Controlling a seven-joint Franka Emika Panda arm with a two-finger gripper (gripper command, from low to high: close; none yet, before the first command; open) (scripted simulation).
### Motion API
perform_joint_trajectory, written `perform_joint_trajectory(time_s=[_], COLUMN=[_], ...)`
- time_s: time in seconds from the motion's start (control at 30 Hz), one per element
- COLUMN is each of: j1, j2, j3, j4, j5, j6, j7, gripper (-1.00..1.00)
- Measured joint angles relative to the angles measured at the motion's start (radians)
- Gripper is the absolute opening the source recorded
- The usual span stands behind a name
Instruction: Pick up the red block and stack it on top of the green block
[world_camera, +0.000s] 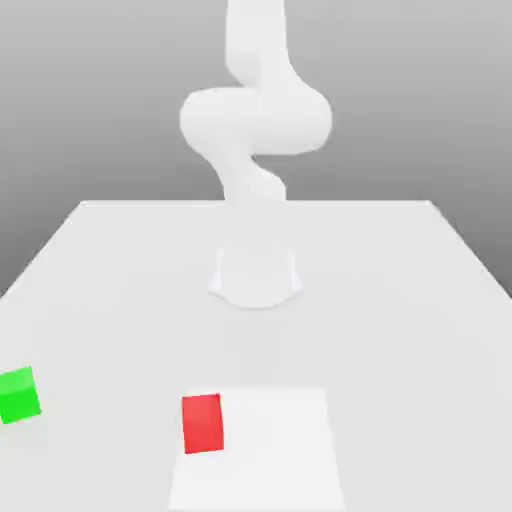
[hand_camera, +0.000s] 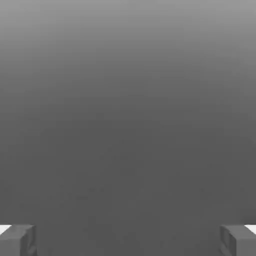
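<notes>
The red block (world_camera: 203, 423) lies on the white table (world_camera: 400, 300) near its front edge, overlapping the edge of a paler square patch (world_camera: 270, 450). The green block (world_camera: 18, 395) rests on the table far over at the exterior view's left, well apart from the red one. In the hand view my gripper (hand_camera: 128, 242) is open, its two grey fingertips (hand_camera: 17, 241) standing wide apart with nothing between them, and plain grey background lies beyond. Neither block appears in the hand view.
The arm's white base (world_camera: 256, 275) stands at the middle of the table, and the arm (world_camera: 255, 120) rises from it and leaves the exterior view at the top. The table's back edge runs behind the base.
</notes>
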Motion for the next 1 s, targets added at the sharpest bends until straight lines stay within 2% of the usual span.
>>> perform_joint_trajectory(time_s=[0.47, 0.67, 0.87, 0.9, 1.0], j1=[-0.022, -0.043, -0.077, -0.083, -0.083], j2=[0.516, 0.734, 0.953, 0.976, 0.976], j3=[-0.094, -0.113, -0.063, -0.055, -0.055], j4=[-0.262, -0.367, -0.353, -0.350, -0.350], j5=[-0.038, 0.023, 0.102, 0.109, 0.108], j6=[0.288, 0.413, 0.589, 0.609, 0.609], j7=[-0.179, -0.306, -0.375, -0.381, -0.380], gripper=[0.00, 0.00, 0.00, -1.00, -1.00])
